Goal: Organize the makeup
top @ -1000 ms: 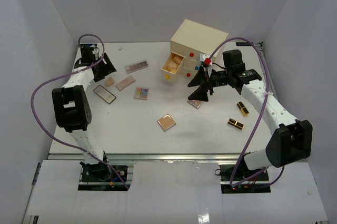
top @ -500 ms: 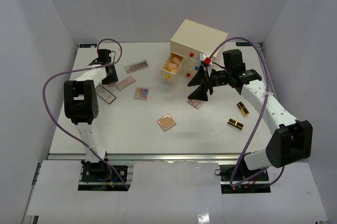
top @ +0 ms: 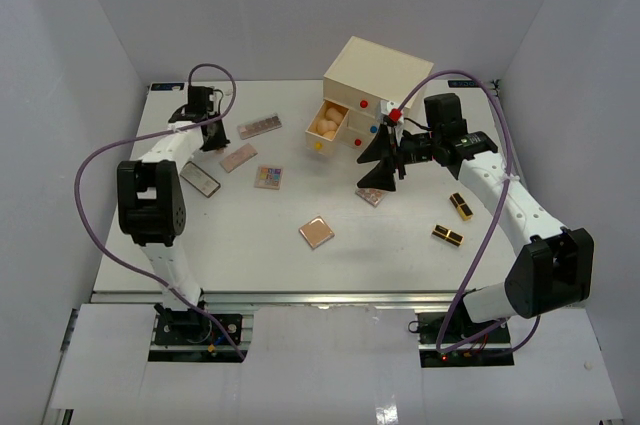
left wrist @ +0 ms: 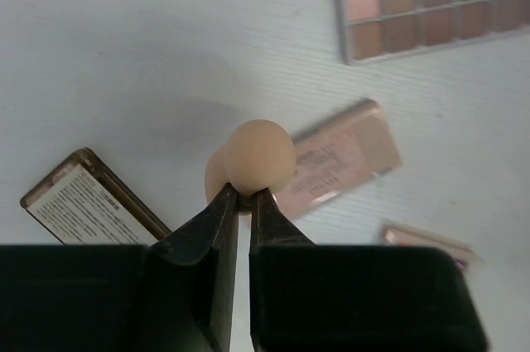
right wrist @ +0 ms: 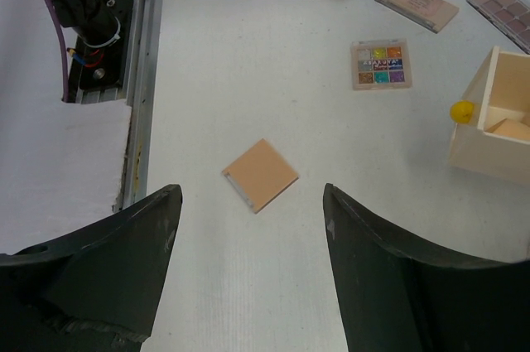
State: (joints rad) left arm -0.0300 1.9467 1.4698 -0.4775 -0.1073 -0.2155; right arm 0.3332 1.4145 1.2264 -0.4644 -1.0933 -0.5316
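In the left wrist view my left gripper (left wrist: 244, 195) is shut on a tan egg-shaped sponge (left wrist: 259, 153), just above the table. From above, the left gripper (top: 209, 133) sits at the back left and hides the sponge. Around it lie a long palette (left wrist: 431, 4), a pink flat box (left wrist: 344, 157) and a gold-rimmed compact (left wrist: 91, 199). My right gripper (top: 381, 161) hangs open over the table, with a peach compact (right wrist: 259, 175) on the table below and beyond its jaws. A colourful palette (top: 268, 177) and two lipstick tubes (top: 461, 206) (top: 447, 235) lie on the table.
The cream drawer chest (top: 375, 80) stands at the back, its left drawer (top: 327, 125) pulled out with tan sponges inside. A small patterned palette (top: 371, 196) lies under my right gripper. White walls close in the table on three sides.
My left gripper has swung right and down from the back-left corner onto the sponge and shut on it. The right arm has not moved.
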